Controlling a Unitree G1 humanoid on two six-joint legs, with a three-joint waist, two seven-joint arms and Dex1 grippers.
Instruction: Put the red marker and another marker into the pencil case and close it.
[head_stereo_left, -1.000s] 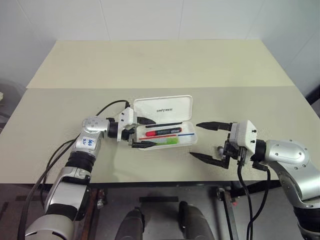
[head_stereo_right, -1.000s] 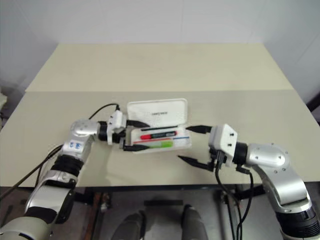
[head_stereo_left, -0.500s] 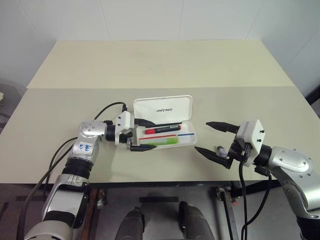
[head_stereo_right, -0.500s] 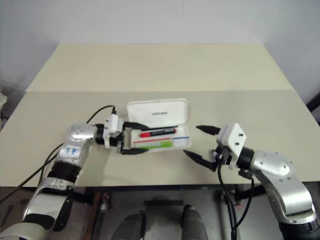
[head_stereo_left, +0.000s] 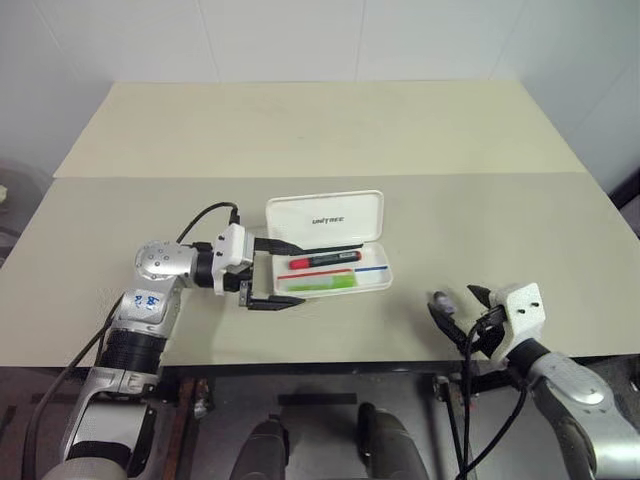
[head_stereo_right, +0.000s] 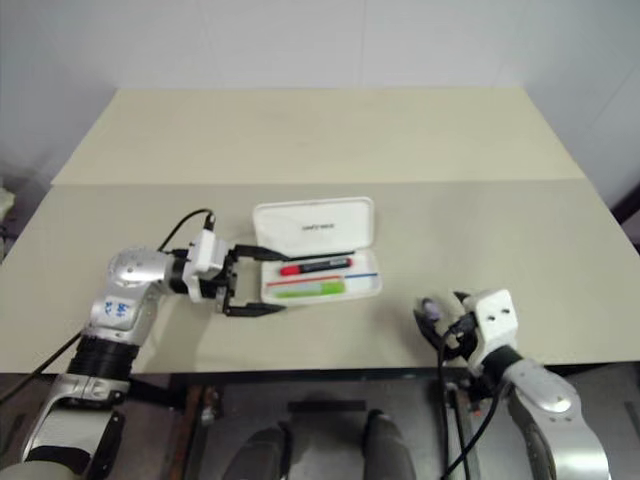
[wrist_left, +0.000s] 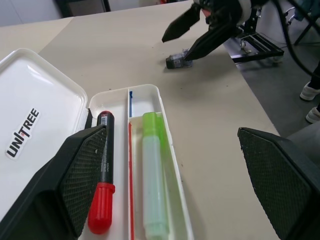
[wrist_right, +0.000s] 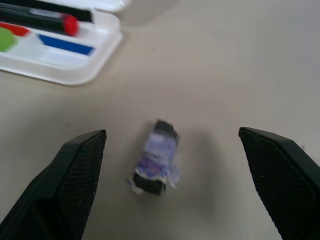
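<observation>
The white pencil case (head_stereo_left: 384, 279) lies open mid-table, its lid (head_stereo_left: 325, 217) tipped back. Inside it lie the red marker (head_stereo_left: 324, 260) toward the lid and the lime-green marker (head_stereo_left: 317, 283) in front; the left wrist view shows the red marker (wrist_left: 102, 200) and the green one (wrist_left: 152, 190) side by side. My left gripper (head_stereo_left: 298, 272) stands open at the case's left end, one finger at the back, one at the front, holding nothing. My right gripper (head_stereo_left: 458, 304) is open and empty near the table's front edge, well right of the case.
A small dark stub with a purple wrapper (wrist_right: 156, 164) lies on the table between my right gripper's fingers, untouched; it also shows as the stub (head_stereo_left: 439, 298) from above. The table's front edge (head_stereo_left: 330, 362) is close to both hands.
My right arm has dropped and swung out to the right, toward the front edge, turning as it went. My left gripper has drawn back left from the case. The case and markers have not moved.
</observation>
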